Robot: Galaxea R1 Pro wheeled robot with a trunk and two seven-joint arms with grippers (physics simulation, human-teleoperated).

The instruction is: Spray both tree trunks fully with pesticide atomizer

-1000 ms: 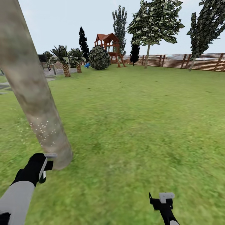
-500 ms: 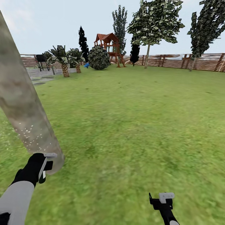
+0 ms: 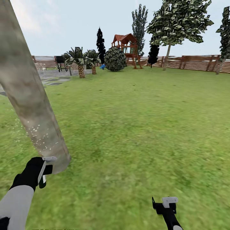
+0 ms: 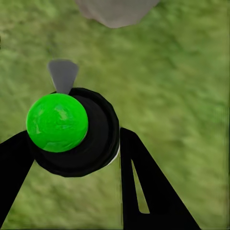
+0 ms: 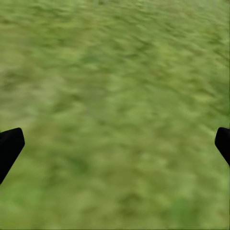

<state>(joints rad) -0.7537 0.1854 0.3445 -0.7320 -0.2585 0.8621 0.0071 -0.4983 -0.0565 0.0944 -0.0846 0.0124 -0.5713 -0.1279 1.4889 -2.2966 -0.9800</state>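
Observation:
A thick, mottled grey-tan tree trunk (image 3: 30,95) leans across the left of the head view, and its foot (image 4: 116,9) shows in the left wrist view. White specks of pesticide (image 3: 41,137) dot its lower part. Just in front of the trunk's base, my left gripper (image 3: 45,168) is shut on the pesticide atomizer (image 4: 79,139), a black round bottle with a green knob (image 4: 57,122) and a grey nozzle (image 4: 63,75) pointing toward the trunk. My right gripper (image 3: 168,204) hangs low over the grass, open and holding nothing; its fingertips (image 5: 9,146) stand wide apart. Another pale-trunked tree (image 3: 166,57) stands far off by the fence.
Grass lawn (image 3: 137,127) stretches ahead to a slatted wooden fence (image 3: 195,63). Far back are palms (image 3: 78,60), a round bush (image 3: 115,59), a red-roofed play tower (image 3: 126,48), a dark conifer (image 3: 100,43) and a paved patch (image 3: 52,78) at the left.
The whole picture has shifted, so the camera has turned: the far trees and play tower now sit further right. Both grippers keep their places in the view, the left still shut on the atomizer.

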